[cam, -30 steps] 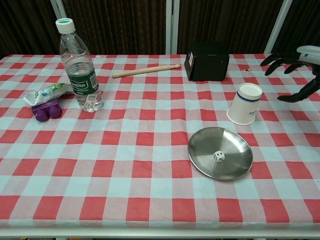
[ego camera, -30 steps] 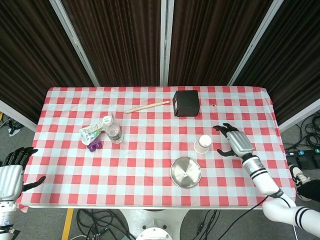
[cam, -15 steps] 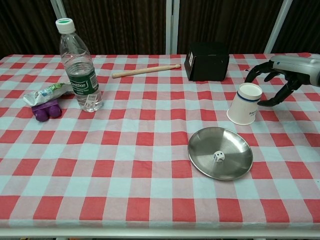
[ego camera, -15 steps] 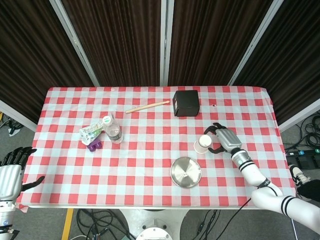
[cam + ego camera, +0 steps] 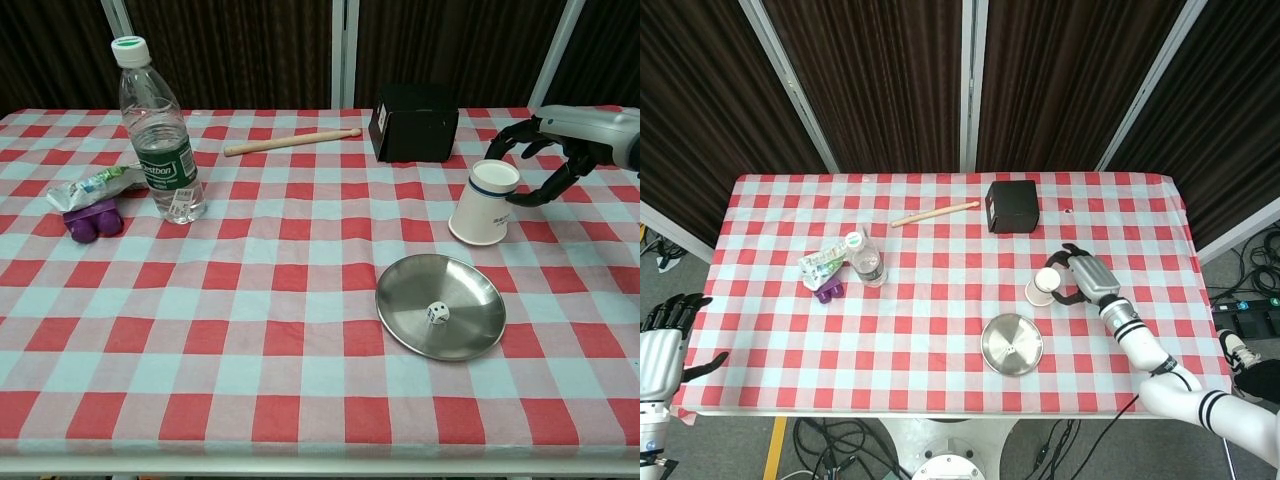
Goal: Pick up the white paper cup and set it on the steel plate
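Note:
The white paper cup (image 5: 1043, 286) (image 5: 483, 204), blue-banded, stands upside down on the checked cloth. My right hand (image 5: 1083, 279) (image 5: 556, 146) is beside its upper end: fingers curve behind it and the thumb reaches the near side, touching or almost touching. The cup still rests on the table. The steel plate (image 5: 1002, 334) (image 5: 408, 298) lies just in front of the cup, with a small white die (image 5: 437, 313) in it. My left hand (image 5: 660, 345) hangs off the table's near left corner, fingers spread, holding nothing.
A black box (image 5: 1012, 206) (image 5: 413, 122) stands behind the cup. A wooden stick (image 5: 935, 213) (image 5: 292, 142) lies at mid-back. On the left are a water bottle (image 5: 868, 262) (image 5: 160, 135), a crumpled packet (image 5: 820, 261) (image 5: 95, 185) and a purple object (image 5: 828, 290) (image 5: 92, 218).
My right hand came in from the right and closed around the cup's top. The cup has shifted slightly left. The left hand has stayed put.

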